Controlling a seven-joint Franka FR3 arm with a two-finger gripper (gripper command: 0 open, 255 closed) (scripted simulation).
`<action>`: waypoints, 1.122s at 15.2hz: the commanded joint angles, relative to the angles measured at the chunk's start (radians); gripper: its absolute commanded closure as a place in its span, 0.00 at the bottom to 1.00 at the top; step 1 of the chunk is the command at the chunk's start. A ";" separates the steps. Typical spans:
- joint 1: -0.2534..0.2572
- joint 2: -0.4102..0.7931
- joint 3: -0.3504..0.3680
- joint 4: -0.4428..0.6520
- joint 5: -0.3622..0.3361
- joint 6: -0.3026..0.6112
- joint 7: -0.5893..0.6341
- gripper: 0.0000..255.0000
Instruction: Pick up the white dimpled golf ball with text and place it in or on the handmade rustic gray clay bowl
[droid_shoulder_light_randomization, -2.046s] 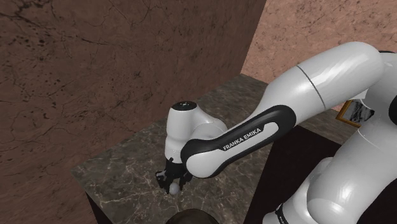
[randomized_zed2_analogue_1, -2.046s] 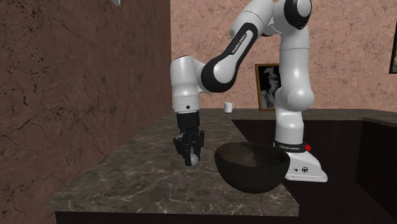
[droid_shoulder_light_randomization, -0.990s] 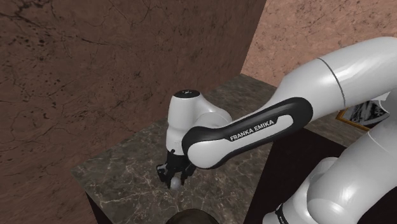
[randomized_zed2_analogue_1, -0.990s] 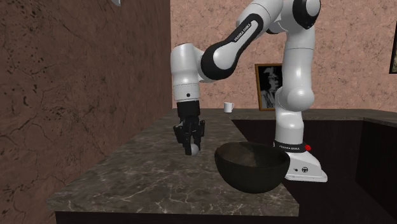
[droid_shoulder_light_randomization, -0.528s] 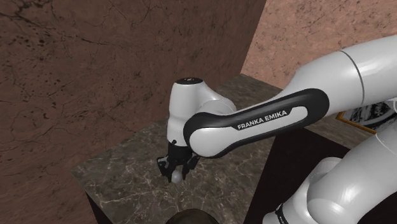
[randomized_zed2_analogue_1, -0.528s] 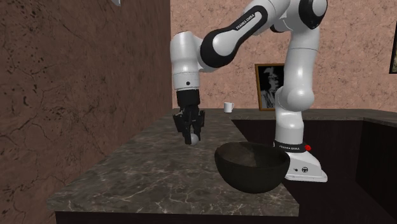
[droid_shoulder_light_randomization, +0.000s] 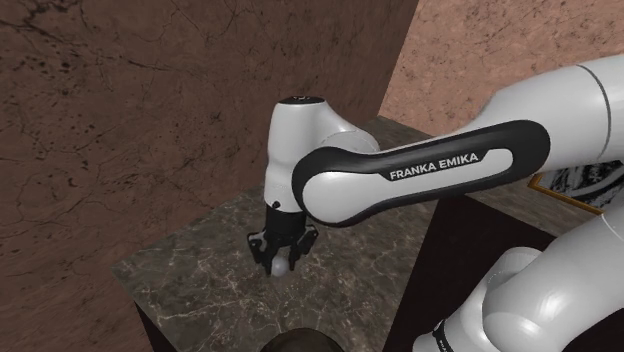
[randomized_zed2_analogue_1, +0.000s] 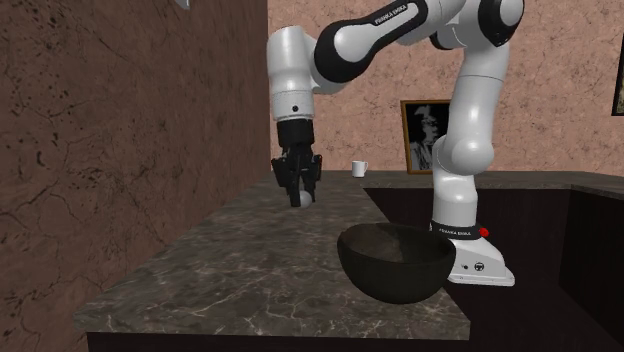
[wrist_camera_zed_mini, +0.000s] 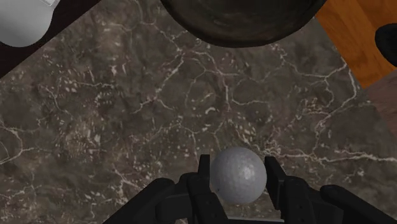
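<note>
The shoulder camera sits high, beside and behind my base (randomized_zed2_analogue_1: 470, 262). It faces down over the desk (droid_shoulder_light_randomization: 190, 275) toward the brown wall (droid_shoulder_light_randomization: 150, 110), with my arm (droid_shoulder_light_randomization: 420, 180) close to its lens. The second exterior camera sits low, near desk-top level, at the desk's far end, facing back toward my base. The wrist camera looks down along my jaws, close above the desk. All three share the desk top and bowl (randomized_zed2_analogue_1: 395, 262). The second exterior and wrist views share the ball (wrist_camera_zed_mini: 238, 175) clasped in my jaws.
</note>
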 joint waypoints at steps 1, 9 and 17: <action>0.000 -0.012 -0.004 0.017 0.002 -0.029 -0.001 1.00; -0.002 -0.054 -0.021 0.091 0.007 -0.142 0.000 1.00; 0.093 -0.216 0.037 -0.020 0.118 -0.161 0.089 1.00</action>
